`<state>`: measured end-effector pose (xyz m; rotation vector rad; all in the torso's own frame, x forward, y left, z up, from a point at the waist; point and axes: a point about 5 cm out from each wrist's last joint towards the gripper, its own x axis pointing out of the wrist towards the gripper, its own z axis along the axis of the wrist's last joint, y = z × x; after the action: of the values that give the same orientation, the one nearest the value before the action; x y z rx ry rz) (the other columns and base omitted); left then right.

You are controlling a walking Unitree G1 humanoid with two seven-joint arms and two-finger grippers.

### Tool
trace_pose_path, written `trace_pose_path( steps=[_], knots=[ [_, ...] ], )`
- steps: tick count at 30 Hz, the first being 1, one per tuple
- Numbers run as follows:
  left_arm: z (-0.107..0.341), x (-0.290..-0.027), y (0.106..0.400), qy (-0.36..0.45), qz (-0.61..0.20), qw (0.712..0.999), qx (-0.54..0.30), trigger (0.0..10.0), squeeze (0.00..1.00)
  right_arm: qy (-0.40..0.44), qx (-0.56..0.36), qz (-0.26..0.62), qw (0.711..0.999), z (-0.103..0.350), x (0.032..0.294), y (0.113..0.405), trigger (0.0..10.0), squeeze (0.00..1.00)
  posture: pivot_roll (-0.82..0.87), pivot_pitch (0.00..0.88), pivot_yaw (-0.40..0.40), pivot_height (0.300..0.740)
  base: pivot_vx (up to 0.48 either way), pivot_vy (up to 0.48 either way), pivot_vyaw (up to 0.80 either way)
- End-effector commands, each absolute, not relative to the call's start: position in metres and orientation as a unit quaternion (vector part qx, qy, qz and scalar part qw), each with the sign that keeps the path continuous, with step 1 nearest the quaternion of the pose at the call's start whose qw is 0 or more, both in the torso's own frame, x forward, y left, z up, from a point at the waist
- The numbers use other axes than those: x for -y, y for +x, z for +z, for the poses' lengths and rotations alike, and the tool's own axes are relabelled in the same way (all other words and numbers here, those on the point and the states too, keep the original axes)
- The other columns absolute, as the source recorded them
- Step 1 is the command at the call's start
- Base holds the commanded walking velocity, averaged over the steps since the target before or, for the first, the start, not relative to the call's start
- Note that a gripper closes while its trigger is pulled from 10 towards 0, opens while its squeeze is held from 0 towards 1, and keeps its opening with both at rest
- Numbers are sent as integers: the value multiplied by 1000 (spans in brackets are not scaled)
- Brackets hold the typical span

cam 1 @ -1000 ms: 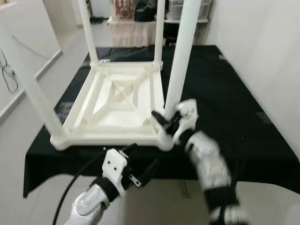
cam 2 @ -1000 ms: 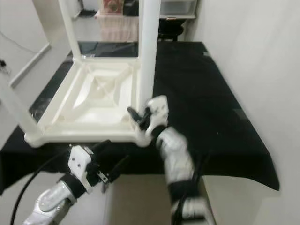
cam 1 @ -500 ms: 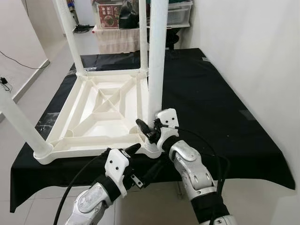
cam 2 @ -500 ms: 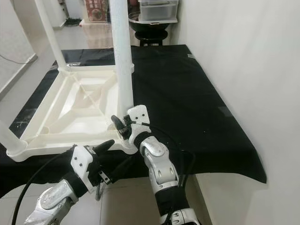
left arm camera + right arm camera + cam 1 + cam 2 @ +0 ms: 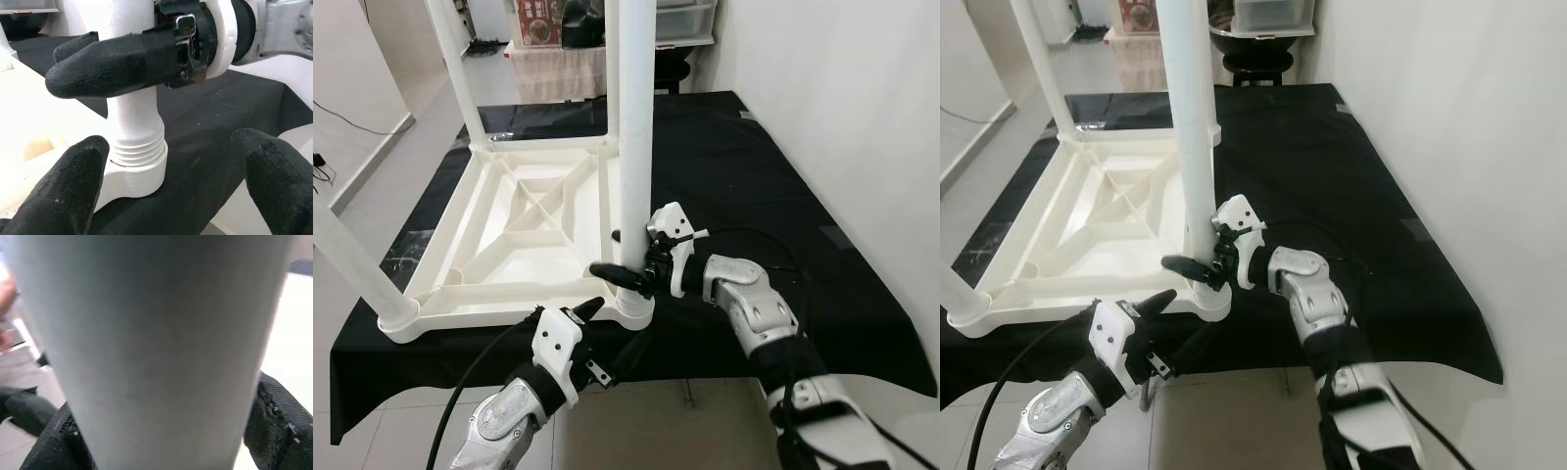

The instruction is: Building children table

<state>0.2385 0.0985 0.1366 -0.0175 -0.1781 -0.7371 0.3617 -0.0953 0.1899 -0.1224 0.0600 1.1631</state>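
Children's table (image 5: 524, 230) upside down on black cloth (image 5: 783, 196), legs up; nearest leg (image 5: 634, 147) clamped low by right gripper (image 5: 625, 257), threads exposed above socket (image 5: 134, 169), probably not fully screwed; left gripper (image 5: 592, 328) open below.

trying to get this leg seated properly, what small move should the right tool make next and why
Probably keep turning the leg into its corner socket. The right tool is clamped around the leg just above the socket, and the left wrist view shows thread ridges still exposed above the collar, so it seems not fully screwed in. The left tool sits open below the upturned tabletop, not helping.
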Motion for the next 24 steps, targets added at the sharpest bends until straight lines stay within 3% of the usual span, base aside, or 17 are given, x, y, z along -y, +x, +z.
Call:
trace_pose_path(
  steps=[1,2,3,5,6,14,16,20,21,22,23,24],
  knots=[
    [134,-97,237,-10,-360,929,85,10000,0,-43,-32,566,823,191,95,362,10000,0,23,93,-2,740,0,0,0],
    [134,-97,237,-10,-359,929,85,10000,0,-34,-43,571,819,191,97,365,9686,0,26,95,-3,740,0,0,0],
    [134,-97,236,-10,-359,929,85,10000,0,-27,-49,575,816,192,98,367,1686,0,30,94,-5,740,0,0,0],
    [134,-97,236,-10,-359,929,85,10000,0,-27,-49,575,816,192,98,367,1686,0,30,94,-5,740,0,0,0],
    [134,-97,236,-11,-359,929,85,10000,0,-22,-54,579,813,193,100,369,0,0,31,95,-7,740,0,0,0],
    [134,-97,235,-13,-360,929,84,10000,0,-18,-68,576,814,184,106,371,0,0,25,94,1,740,0,0,0],
    [133,-97,235,-13,-361,929,84,10000,0,-32,-74,545,835,176,112,373,0,0,24,94,0,740,0,0,0],
    [133,-97,235,-13,-361,929,84,10000,0,-35,-76,537,839,174,113,373,0,0,24,94,0,740,0,0,0],
    [134,-98,234,-14,-361,929,84,10000,0,-32,-78,465,881,161,117,373,0,0,16,102,-6,740,0,0,0],
    [134,-98,234,-14,-361,929,84,10000,0,-32,-78,465,881,161,117,373,0,0,16,102,-6,740,0,0,0],
    [134,-99,233,-13,-360,929,85,10000,0,-28,-70,349,934,145,118,369,0,0,5,112,0,740,0,0,0],
    [134,-99,233,-13,-360,929,85,10000,0,-28,-70,349,934,145,118,369,0,0,5,112,0,740,0,0,0]
  ],
)
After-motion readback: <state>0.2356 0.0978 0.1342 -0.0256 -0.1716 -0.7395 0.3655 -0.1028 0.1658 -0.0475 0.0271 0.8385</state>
